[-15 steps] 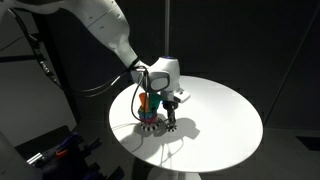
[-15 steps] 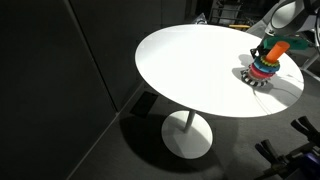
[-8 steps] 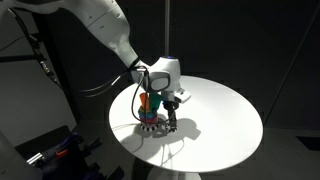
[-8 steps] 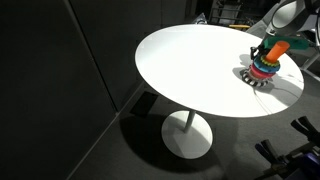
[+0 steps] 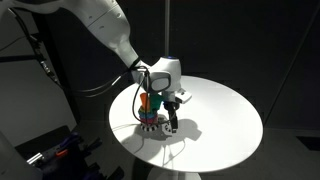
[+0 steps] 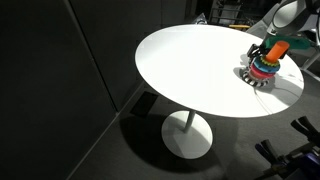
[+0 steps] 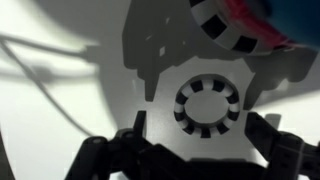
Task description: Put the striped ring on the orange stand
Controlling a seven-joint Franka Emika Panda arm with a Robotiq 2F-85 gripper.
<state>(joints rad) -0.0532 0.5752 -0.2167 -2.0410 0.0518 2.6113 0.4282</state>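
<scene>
In the wrist view the striped ring, small and black-and-white, lies flat on the white table between the fingers of my gripper, touching neither. The jaws stand wide apart and open. The stacking toy's striped base shows just beyond the ring, with red and blue above it. In both exterior views the orange stand rises from the coloured rings, and my gripper points down at the table right beside the toy.
The round white table stands on a single pedestal foot among dark curtains. The toy sits near the table's edge. Dark equipment lies on the floor beside the table.
The jaws have spread from shut to wide open. The arm has stayed low beside the toy.
</scene>
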